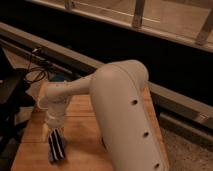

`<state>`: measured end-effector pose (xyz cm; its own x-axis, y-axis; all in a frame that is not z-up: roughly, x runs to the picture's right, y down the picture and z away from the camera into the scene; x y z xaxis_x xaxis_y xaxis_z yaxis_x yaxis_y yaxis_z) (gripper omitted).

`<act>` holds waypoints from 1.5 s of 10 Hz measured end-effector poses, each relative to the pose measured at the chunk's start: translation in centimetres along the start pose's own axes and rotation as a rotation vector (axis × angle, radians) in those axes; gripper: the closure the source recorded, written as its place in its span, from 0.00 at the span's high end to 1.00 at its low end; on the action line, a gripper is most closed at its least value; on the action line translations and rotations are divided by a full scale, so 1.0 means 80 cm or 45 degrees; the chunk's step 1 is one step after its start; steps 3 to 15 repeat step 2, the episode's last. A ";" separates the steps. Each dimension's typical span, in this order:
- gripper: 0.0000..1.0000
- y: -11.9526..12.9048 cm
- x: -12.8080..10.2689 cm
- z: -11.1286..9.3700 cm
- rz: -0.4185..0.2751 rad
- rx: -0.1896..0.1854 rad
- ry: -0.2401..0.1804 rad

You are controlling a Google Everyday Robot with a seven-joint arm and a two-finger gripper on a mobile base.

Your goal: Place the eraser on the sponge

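Over the wooden table (82, 131), the end effector (55, 133) meets the eraser (57, 146).

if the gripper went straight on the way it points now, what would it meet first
The gripper, low over the wooden table, points down. The eraser is directly under it, so that comes first, then the table top. Whether the eraser already touches the wood is unclear.
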<state>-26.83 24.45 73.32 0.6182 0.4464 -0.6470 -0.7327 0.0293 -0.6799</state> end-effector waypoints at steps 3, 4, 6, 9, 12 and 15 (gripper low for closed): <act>0.54 -0.006 0.003 -0.002 0.002 0.000 -0.002; 0.54 -0.006 0.003 -0.002 0.002 0.000 -0.002; 0.54 -0.006 0.003 -0.002 0.002 0.000 -0.002; 0.54 -0.006 0.003 -0.002 0.002 0.000 -0.002; 0.54 -0.006 0.003 -0.002 0.002 0.000 -0.002; 0.54 -0.006 0.003 -0.002 0.002 0.000 -0.002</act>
